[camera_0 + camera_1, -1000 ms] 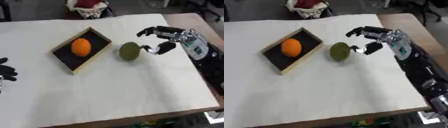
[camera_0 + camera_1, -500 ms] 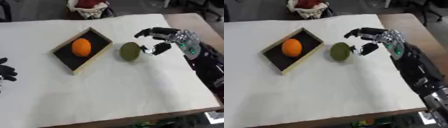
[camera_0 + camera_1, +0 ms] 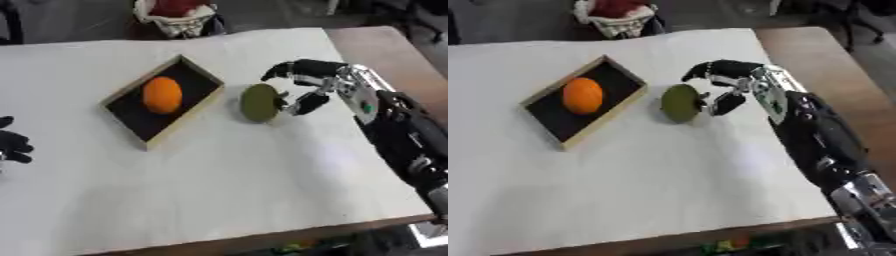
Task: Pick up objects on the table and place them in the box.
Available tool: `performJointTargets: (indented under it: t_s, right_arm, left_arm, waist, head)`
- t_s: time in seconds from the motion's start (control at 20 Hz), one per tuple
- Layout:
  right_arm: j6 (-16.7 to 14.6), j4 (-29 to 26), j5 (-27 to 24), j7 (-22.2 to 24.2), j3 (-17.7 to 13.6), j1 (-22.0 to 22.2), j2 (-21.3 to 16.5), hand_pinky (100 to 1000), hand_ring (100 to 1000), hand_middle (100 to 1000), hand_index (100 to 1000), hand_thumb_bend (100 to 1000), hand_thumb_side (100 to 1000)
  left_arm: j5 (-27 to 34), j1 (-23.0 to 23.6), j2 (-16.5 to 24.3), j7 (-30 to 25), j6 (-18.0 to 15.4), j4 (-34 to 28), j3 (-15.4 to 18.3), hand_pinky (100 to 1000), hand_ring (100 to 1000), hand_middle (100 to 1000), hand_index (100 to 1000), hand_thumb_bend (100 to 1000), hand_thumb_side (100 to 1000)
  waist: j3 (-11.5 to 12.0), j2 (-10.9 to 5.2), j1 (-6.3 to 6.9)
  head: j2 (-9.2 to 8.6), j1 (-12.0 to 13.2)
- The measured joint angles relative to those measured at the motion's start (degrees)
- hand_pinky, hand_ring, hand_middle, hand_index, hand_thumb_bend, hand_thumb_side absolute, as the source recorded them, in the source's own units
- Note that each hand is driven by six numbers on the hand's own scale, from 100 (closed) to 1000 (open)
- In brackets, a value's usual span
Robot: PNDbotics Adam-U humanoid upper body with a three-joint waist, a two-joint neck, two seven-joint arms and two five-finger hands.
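A round olive-green fruit (image 3: 259, 102) lies on the white table just right of the box. The box (image 3: 194, 113) is a shallow wooden tray with a black floor, set askew, and an orange (image 3: 163, 94) lies inside it. My right hand (image 3: 313, 85) comes in from the right and hangs open right beside the green fruit, fingers arched over its top right and the thumb close to its right side. I cannot tell whether they touch. My left hand (image 3: 10, 145) shows at the left edge, its fingers relaxed and holding nothing.
A white bag with red contents (image 3: 178, 14) sits beyond the table's far edge. A brown wooden surface (image 3: 378, 50) adjoins the white table (image 3: 219, 185) on the right.
My right hand has crept left toward the green fruit, and its thumb now sits nearer the fruit's right side. The fruit, the orange and the box have stayed put.
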Motion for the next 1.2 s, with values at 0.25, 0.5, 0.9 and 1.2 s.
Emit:
performJointTargets:
  t_s: [0.25, 0.5, 0.9, 1.2]
  right_arm:
    - [-1.1, 0.3, -0.8, -1.0, 0.0, -0.1, 0.4, 890, 953, 867, 769, 100, 277]
    - [-2.4, -1.8, -5.1, -1.2, 0.8, -0.1, 0.4, 889, 944, 843, 594, 100, 257]
    - [-2.4, -3.9, -9.9, -4.6, 1.2, -0.2, 0.4, 871, 905, 773, 383, 100, 215]
    - [-2.0, -4.7, -12.2, -8.9, 1.3, -0.7, 0.4, 866, 891, 748, 329, 100, 203]
  left_arm:
    - [0.0, 0.0, 0.0, 0.0, 0.0, 0.1, 0.0, 528, 575, 549, 822, 100, 752]
    - [0.0, 0.0, 0.0, -0.1, -0.1, 0.3, 0.0, 529, 575, 549, 822, 100, 752]
    - [0.0, 0.0, 0.0, -0.1, -0.1, 0.3, 0.0, 528, 576, 549, 822, 100, 753]
    - [0.0, 0.0, 0.0, -0.2, -0.1, 0.3, 0.0, 528, 576, 549, 821, 100, 753]
  waist:
    - [0.0, 0.0, 0.03]
    - [0.0, 0.0, 0.03]
    - [0.0, 0.0, -0.09]
    - [0.1, 0.0, -0.13]
  head:
    - [0.0, -0.1]
    - [0.02, -0.2]
    - [0.41, -0.2]
    - [0.43, -0.4]
